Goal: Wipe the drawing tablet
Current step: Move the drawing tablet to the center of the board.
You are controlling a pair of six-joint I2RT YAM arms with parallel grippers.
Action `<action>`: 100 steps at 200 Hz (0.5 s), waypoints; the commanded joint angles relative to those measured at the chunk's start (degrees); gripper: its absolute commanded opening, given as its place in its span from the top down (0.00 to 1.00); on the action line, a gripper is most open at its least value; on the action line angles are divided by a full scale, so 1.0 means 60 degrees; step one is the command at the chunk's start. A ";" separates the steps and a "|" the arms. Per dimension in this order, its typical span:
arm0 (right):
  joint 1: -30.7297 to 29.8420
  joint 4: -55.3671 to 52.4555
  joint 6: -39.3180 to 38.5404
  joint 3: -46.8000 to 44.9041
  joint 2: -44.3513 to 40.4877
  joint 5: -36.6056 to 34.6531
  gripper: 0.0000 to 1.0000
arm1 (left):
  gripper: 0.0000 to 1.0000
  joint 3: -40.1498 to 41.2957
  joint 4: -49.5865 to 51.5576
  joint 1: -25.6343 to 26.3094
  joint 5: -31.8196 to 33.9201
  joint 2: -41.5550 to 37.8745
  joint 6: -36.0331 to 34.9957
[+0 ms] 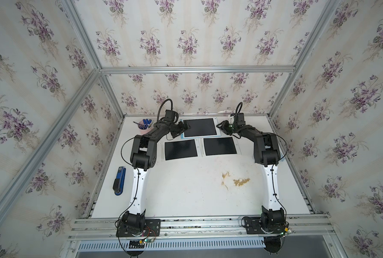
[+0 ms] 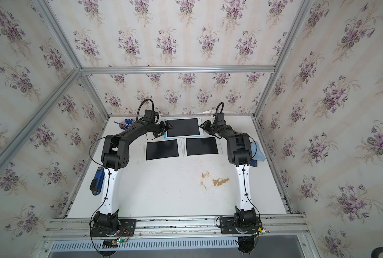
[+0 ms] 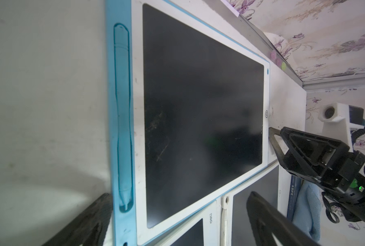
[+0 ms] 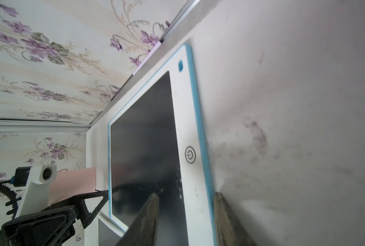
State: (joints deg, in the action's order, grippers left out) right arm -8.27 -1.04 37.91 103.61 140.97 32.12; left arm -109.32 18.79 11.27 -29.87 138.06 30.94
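The tablet [image 1: 200,127] has a black screen, a white frame and a light blue rim. The desk [image 1: 186,201] is white with a yellow-brown stain [image 1: 240,182]. The wallpaper [image 1: 186,40] shows purple flowers on pale stripes. The stapler [image 1: 119,181] is blue and black, the cup [image 4: 75,181] pink.

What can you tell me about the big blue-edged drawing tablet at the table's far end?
The white-framed, blue-edged plastic drawing tablet lies flat at the far edge of the white table, its dark screen blank apart from faint scuffs. A light blue stylus sits recessed along one short side; a round power button and a small blue hole mark the opposite side. The open left gripper straddles the stylus side, the right gripper the button side; contact is unclear.
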 commanded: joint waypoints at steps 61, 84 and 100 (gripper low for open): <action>-0.0172 0.0609 0.0597 -0.2724 -0.1220 0.0747 0.56 | 0.00 0.2016 -0.0281 0.0081 -0.0672 -0.0723 -0.0008; -0.0312 0.0810 0.0595 -0.3175 -0.1451 0.0811 0.56 | 0.00 0.2567 -0.0622 0.0087 -0.0719 -0.1031 0.0083; -0.0377 0.0937 0.0665 -0.3398 -0.1562 0.0873 0.56 | 0.00 0.2863 -0.0867 0.0092 -0.0663 -0.1244 0.0050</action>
State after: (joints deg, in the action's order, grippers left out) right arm -9.08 9.76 40.34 85.21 131.96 32.51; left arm -94.65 8.29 11.25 -30.39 131.00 29.89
